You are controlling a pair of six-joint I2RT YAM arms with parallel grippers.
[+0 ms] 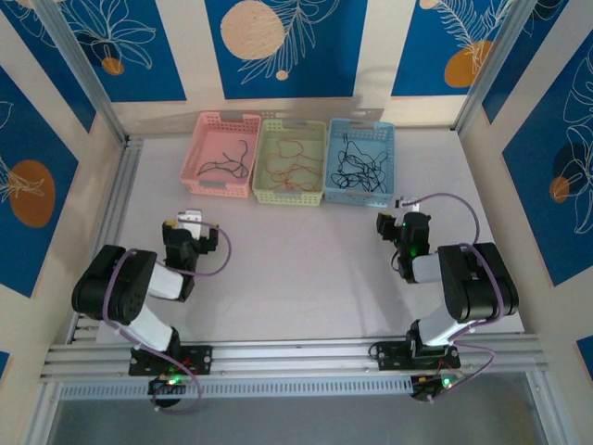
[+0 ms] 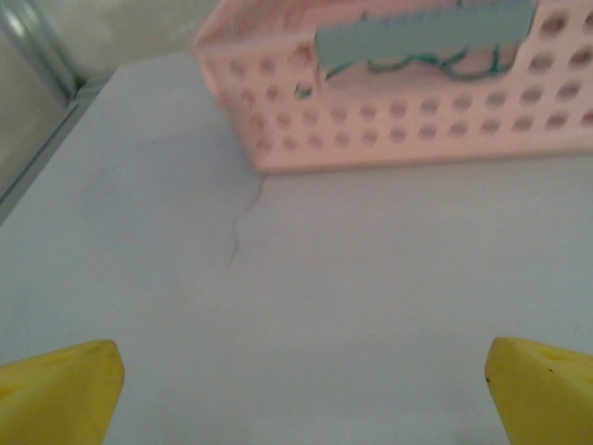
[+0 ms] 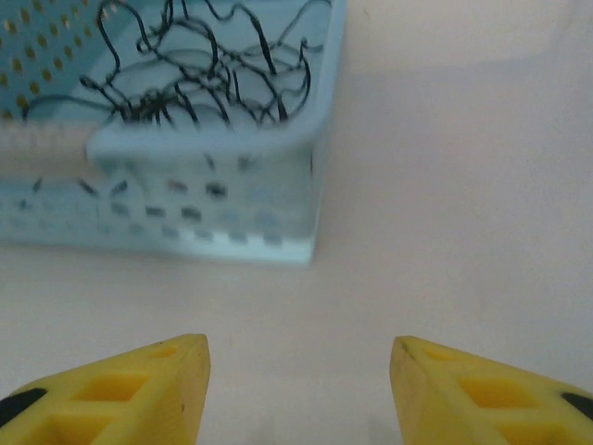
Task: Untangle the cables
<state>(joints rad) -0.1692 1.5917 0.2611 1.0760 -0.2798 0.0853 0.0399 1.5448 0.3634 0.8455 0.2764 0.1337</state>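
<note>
The cables lie in three baskets at the back of the table. A dark cable point(image 1: 227, 159) is in the pink basket point(image 1: 202, 139), and it looks green point(image 2: 435, 63) through the holes of that basket point(image 2: 389, 130). Orange-red cables point(image 1: 292, 167) are in the pale yellow basket point(image 1: 267, 190). A black tangle point(image 1: 359, 165) fills the blue basket point(image 1: 387, 139), and its wires point(image 3: 204, 65) loop below the basket's rim point(image 3: 213, 139). My left gripper point(image 1: 190, 221) point(image 2: 301, 389) stands wide open over bare table in front of the pink basket. My right gripper point(image 1: 387, 222) point(image 3: 301, 371) is open and empty, just short of the blue basket's corner.
A hair-thin wavy line point(image 2: 243, 218) runs on the table from the pink basket's front. Aluminium frame rails point(image 1: 111, 199) border the table on the left and at the near edge. The white tabletop point(image 1: 296, 269) lies bare between the arms and the baskets.
</note>
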